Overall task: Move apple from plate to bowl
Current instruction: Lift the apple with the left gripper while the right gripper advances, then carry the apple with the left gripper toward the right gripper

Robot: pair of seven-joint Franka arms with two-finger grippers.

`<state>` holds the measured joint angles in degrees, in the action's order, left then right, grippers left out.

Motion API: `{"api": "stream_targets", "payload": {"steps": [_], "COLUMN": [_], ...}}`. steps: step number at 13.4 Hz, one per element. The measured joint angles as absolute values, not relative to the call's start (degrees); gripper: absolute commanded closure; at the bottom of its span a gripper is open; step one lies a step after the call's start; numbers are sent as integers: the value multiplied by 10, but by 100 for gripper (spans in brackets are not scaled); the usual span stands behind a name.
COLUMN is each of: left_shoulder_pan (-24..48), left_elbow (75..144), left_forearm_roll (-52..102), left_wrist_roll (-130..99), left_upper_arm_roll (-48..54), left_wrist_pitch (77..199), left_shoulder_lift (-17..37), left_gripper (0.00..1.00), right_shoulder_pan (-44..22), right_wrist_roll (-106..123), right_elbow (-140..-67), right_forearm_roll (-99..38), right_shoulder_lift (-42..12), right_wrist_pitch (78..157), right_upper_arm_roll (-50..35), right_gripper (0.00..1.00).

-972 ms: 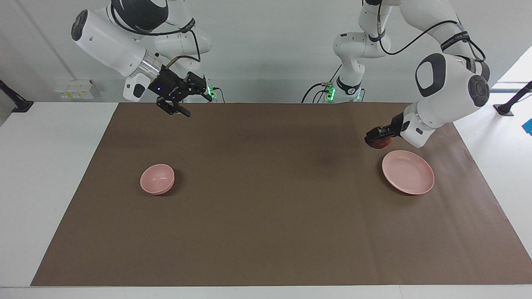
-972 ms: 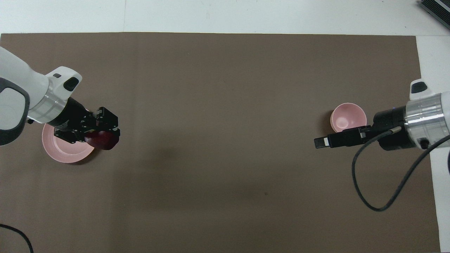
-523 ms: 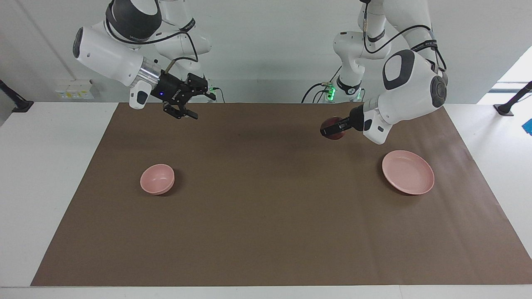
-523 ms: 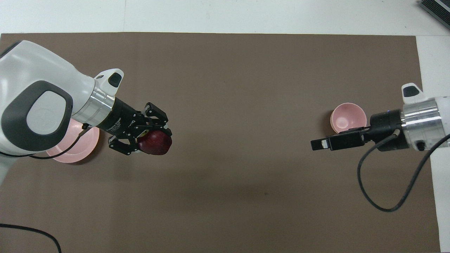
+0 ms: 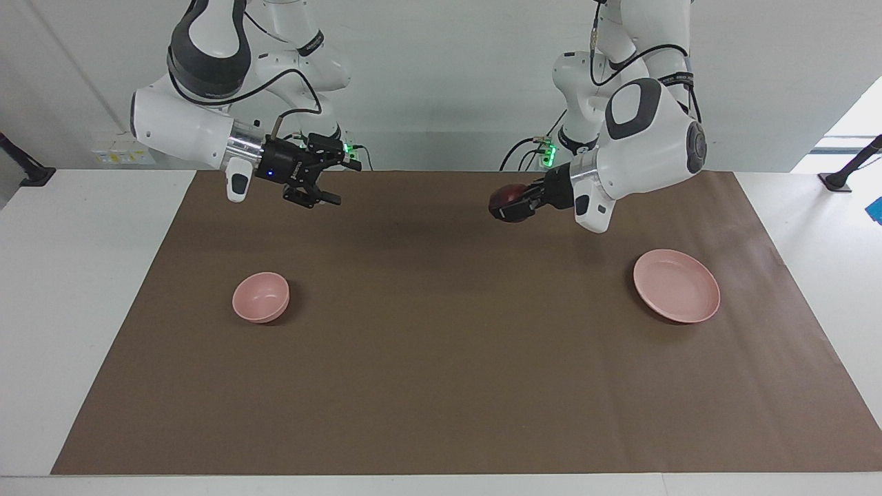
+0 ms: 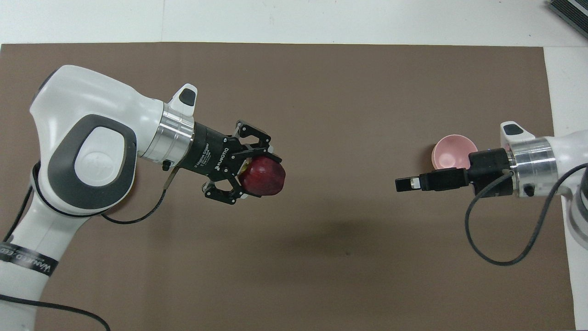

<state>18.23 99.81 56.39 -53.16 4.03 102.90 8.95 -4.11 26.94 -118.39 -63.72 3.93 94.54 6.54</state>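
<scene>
One apple, one plate, one bowl and two grippers are counted on one brown mat.

The apple is held aloft, clamped between the fingers of the left gripper, right of centre in the upper part of the facing view and left of centre in the overhead view, over bare mat. The plate is seen at the right of the facing view with nothing on it; in the overhead view it is hidden under the left arm. The bowl sits at the left of the facing view, holding nothing.

The right gripper is raised at the upper left of the facing view, its fingers spread apart and holding nothing. In the overhead view, the bowl's edge is partly covered by it, and the right arm is cut off by the frame's right edge.
</scene>
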Motion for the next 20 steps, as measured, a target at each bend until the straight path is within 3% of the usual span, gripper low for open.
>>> {"api": "stream_targets", "payload": {"steps": [7,14,20], "left_shoulder_pan": [218,221,233], "left_elbow": [1053,1055,1055], "left_forearm_roll": [838,899,921], "left_wrist_roll": [-539,-539,-539], "left_upper_arm_roll": [50,151,177], "left_wrist_pitch": [1084,1187,1208], "left_shoulder_lift": [122,123,121], "left_gripper": [100,100,100], "right_shoulder_pan": [-58,-65,-65], "right_wrist_roll": [118,72,72], "right_elbow": [-1191,-1192,-1194], "right_forearm_roll": [-669,-674,-676], "right_shoulder_lift": [40,40,40], "right_wrist_pitch": [914,912,912], "right_upper_arm_roll": [63,63,63], "right_gripper": [0,0,0]}}
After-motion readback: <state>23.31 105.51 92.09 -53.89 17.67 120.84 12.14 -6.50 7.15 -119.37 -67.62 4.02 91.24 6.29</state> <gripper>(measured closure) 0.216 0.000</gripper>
